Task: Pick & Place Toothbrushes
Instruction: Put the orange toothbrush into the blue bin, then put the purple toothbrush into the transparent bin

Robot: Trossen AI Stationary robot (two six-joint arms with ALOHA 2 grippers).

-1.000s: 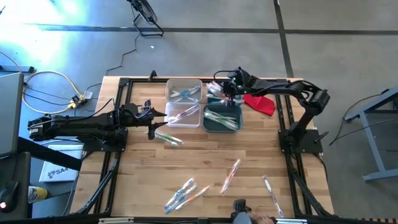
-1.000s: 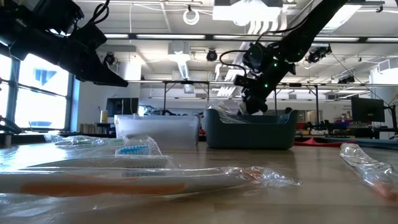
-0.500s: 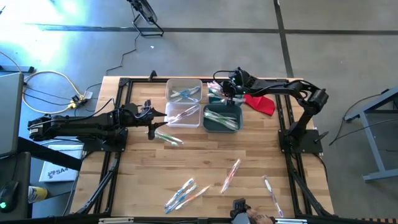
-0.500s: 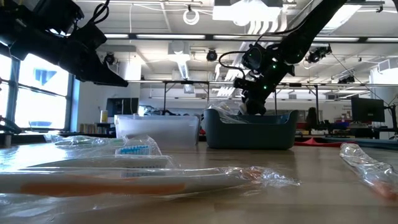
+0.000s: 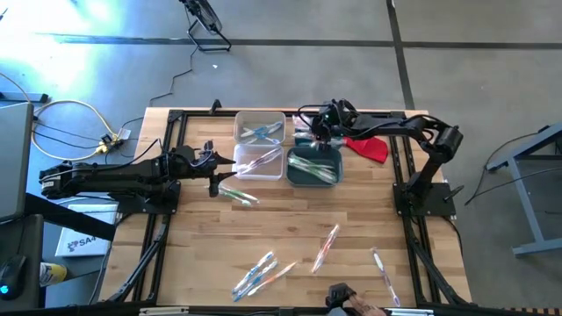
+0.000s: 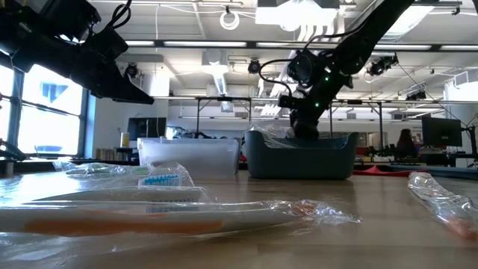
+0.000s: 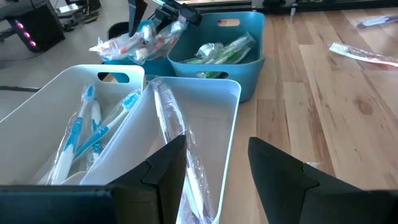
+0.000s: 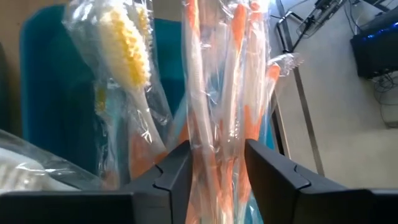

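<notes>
Right gripper [image 5: 320, 132] part open around wrapped orange toothbrushes [image 8: 214, 106] over teal bin [image 5: 313, 167] at twelve o'clock; left gripper [image 5: 213, 183] apart.

A grey concrete floor [image 5: 290, 61] with dark seam lines surrounds the wooden table [image 5: 193, 254], and bright light glares across its far left part. Yellow and black cables [image 5: 70, 118] loop on the floor beside the table. A grey metal stand [image 5: 527, 175] sits off to the right. Across the table, the low view opens onto a large hall with white ceiling ducts and strip lights [image 6: 224, 45], tall windows [image 6: 45, 112] at left, and monitors [image 6: 441, 131] on distant desks
</notes>
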